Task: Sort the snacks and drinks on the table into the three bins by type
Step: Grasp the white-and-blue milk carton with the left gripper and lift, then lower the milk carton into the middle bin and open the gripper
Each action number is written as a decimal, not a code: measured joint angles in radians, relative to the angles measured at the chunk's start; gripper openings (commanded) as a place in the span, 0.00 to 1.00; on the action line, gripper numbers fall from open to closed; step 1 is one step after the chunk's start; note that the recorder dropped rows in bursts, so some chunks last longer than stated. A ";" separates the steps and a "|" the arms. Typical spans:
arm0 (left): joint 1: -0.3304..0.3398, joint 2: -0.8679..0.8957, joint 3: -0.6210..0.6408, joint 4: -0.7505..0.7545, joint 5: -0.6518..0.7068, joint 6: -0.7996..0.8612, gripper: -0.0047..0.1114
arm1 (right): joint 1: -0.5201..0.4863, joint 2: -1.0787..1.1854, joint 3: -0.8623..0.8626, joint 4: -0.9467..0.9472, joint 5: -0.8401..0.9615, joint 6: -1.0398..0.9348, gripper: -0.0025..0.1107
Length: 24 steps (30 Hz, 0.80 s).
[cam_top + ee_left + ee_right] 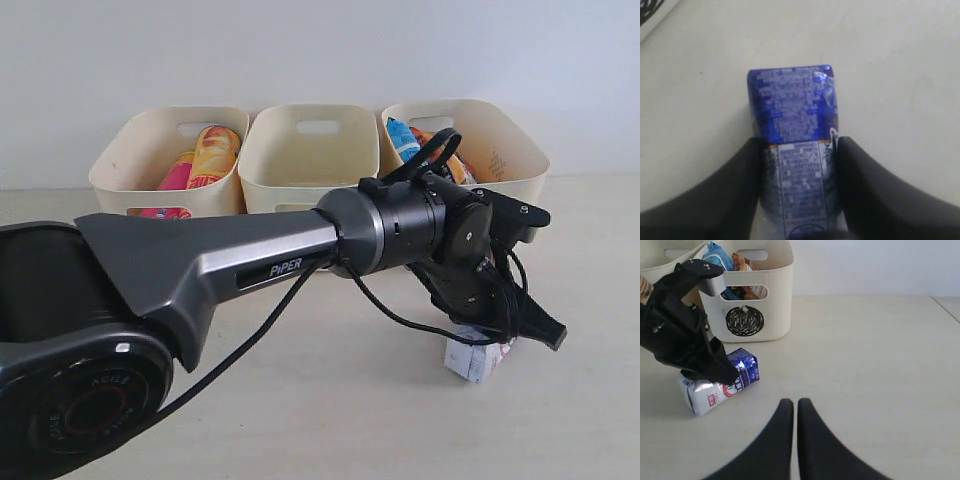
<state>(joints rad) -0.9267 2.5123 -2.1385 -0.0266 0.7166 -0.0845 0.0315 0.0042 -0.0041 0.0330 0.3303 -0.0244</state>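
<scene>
A white-and-blue drink pack point(792, 105) lies on its side on the beige table point(330, 400), in front of the right-hand bin. My left gripper point(500, 335) reaches down over it, and both black fingers press against its long sides, shut on it. The same pack point(742, 371) shows in the right wrist view under that gripper, beside the bin marked with a black circle point(775, 300). My right gripper point(795, 402) hovers shut and empty over bare table, apart from the pack.
Three cream bins line the back. The left bin point(130, 160) holds a pink tube point(178, 170) and a yellow-orange tube point(215, 155). The middle bin point(300, 170) shows nothing inside. The right bin point(510, 150) holds a blue bag point(402, 138) and an orange-brown bag point(455, 165).
</scene>
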 measured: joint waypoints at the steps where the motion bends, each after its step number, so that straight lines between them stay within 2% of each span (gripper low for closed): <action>1: 0.000 0.000 0.000 0.000 0.002 0.000 0.07 | 0.000 0.000 0.000 0.000 0.000 0.000 0.02; 14: 0.000 -0.112 0.000 0.027 0.069 0.061 0.07 | 0.000 0.000 0.000 0.000 0.000 0.000 0.02; 19: 0.000 -0.144 0.000 0.091 0.098 0.072 0.07 | 0.000 0.000 0.000 0.000 0.000 0.000 0.02; 24: 0.036 -0.211 0.000 0.110 0.110 0.074 0.07 | 0.000 0.000 0.000 0.000 0.000 0.000 0.02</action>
<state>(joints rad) -0.8905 2.3016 -2.1385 0.0833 0.8271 -0.0106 0.0315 0.0042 -0.0041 0.0330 0.3303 -0.0244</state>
